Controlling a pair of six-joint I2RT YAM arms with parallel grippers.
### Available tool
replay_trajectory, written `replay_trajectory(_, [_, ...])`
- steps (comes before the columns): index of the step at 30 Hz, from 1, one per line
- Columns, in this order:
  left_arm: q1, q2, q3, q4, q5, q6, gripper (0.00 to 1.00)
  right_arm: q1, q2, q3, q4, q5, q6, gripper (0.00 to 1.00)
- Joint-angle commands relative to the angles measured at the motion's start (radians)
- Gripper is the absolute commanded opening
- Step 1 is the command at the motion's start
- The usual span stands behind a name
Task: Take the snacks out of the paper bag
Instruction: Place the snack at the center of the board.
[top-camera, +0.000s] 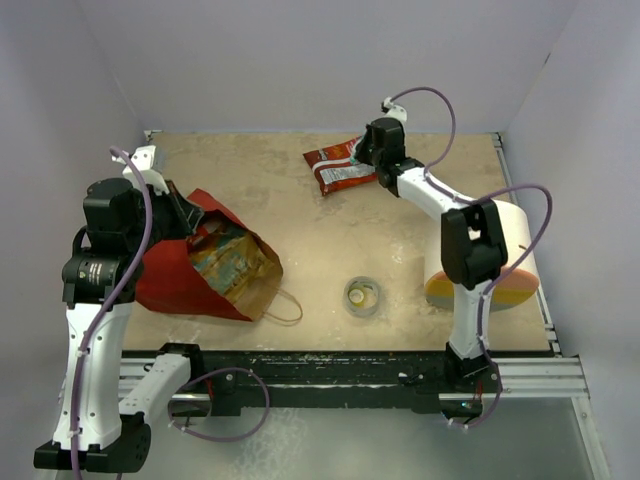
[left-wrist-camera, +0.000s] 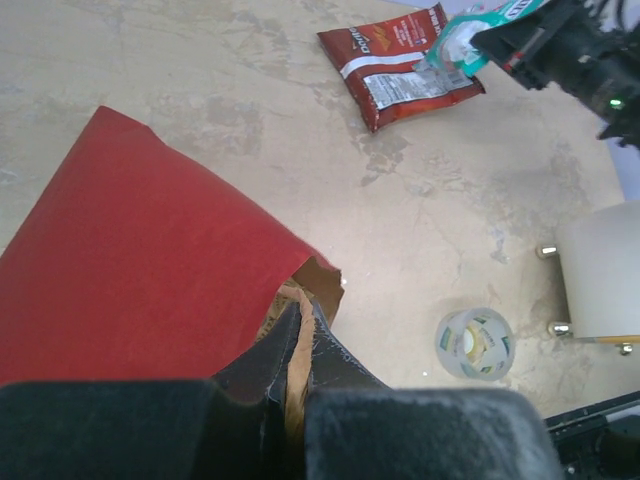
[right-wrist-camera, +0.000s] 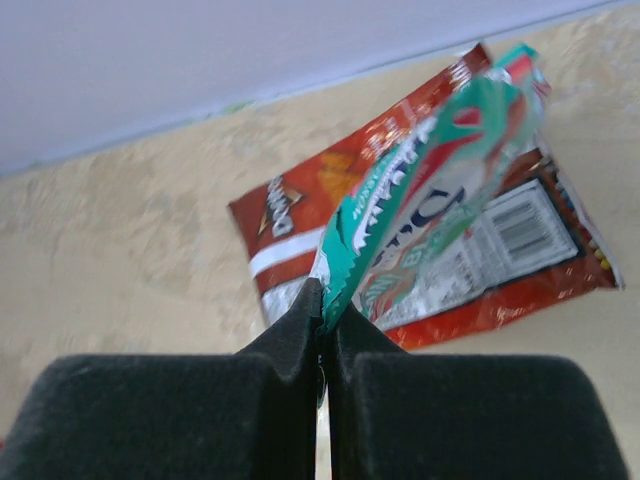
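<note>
The red paper bag (top-camera: 190, 270) lies on its side at the left, mouth toward the middle, a golden-tan snack packet (top-camera: 225, 258) showing inside. My left gripper (left-wrist-camera: 297, 325) is shut on the bag's brown paper handle. A red-orange snack packet (top-camera: 338, 165) lies flat at the back of the table; it also shows in the left wrist view (left-wrist-camera: 400, 62). My right gripper (right-wrist-camera: 322, 305) is shut on the edge of a teal-and-white snack packet (right-wrist-camera: 440, 190) and holds it just above the red-orange packet (right-wrist-camera: 300, 215).
A small tape roll (top-camera: 362, 296) sits in the middle front; it also shows in the left wrist view (left-wrist-camera: 474, 343). A cream-white cylinder with an orange base (top-camera: 510, 262) lies at the right. The bag's other loop handle (top-camera: 285, 305) rests on the table.
</note>
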Motion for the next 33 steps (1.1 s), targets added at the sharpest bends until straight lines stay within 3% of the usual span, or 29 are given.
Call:
replay_trajectory(1, [-0.001,-0.013,-0.002,0.090,0.062,-0.047,0.00,-0.022,0.072,0.165,0.189,0.090,0.109,0.00])
replay_trajectory(7, [-0.001,-0.020,0.002,0.093,0.062,-0.048,0.00,-0.069,0.193,0.252,0.210,0.027,0.256,0.00])
replay_trajectory(12, [-0.001,-0.018,0.015,0.091,0.067,-0.047,0.00,-0.096,0.225,0.224,0.308,-0.060,0.367,0.00])
replay_trajectory(21, [-0.001,-0.032,0.011,0.091,0.083,-0.057,0.00,-0.104,0.315,0.243,0.216,-0.061,0.428,0.00])
replay_trajectory(28, [-0.001,-0.037,0.015,0.088,0.093,-0.069,0.00,-0.103,0.267,0.140,0.165,0.004,0.424,0.12])
replay_trajectory(33, [-0.001,-0.040,0.025,0.079,0.090,-0.068,0.00,-0.103,0.211,0.137,0.050,0.032,0.346,0.33])
